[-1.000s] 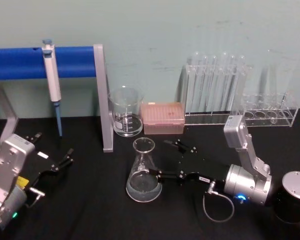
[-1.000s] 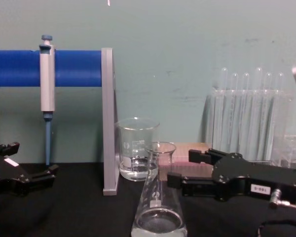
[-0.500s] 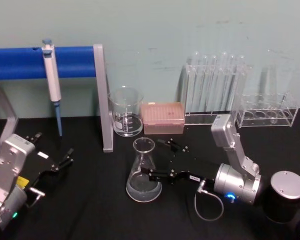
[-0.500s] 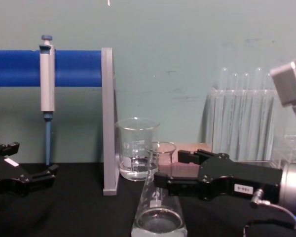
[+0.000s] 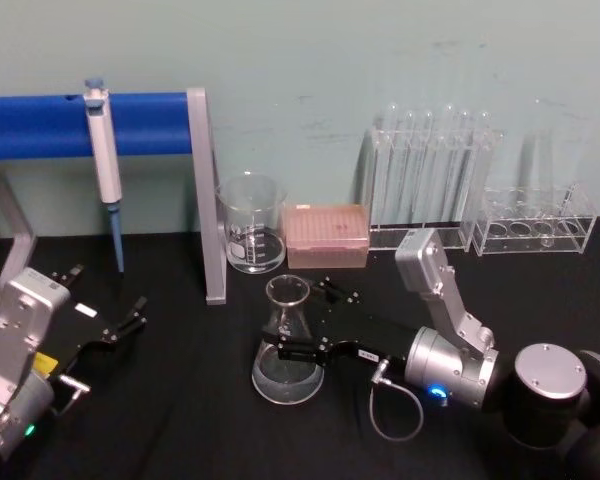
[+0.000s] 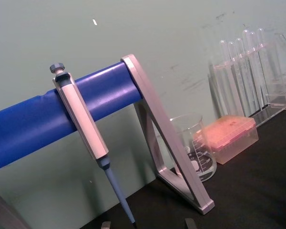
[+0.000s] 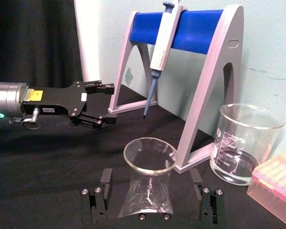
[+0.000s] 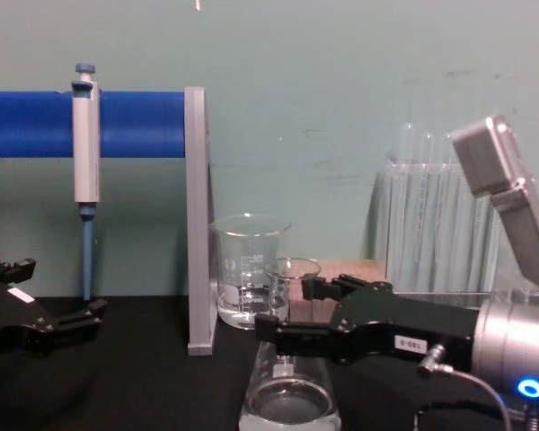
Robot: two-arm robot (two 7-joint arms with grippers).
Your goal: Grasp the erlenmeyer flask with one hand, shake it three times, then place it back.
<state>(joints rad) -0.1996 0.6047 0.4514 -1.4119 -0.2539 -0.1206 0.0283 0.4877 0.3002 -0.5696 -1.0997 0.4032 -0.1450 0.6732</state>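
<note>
Right gripper (image 5: 293,318) spread around the flask (image 7: 149,186), not clamped.
Your right gripper reaches in from the flask's 3 o'clock with a finger on each side of the glass and a gap showing on both sides. The flask stands upright on the black table (image 5: 180,420), mid-table, with a little clear liquid in its base. The beaker (image 5: 252,225) is at its 11 o'clock and the pink tip box (image 5: 325,235) at 1 o'clock. Your left gripper (image 7: 106,103) sits parked out at 9 o'clock, fingers apart, holding nothing.
</note>
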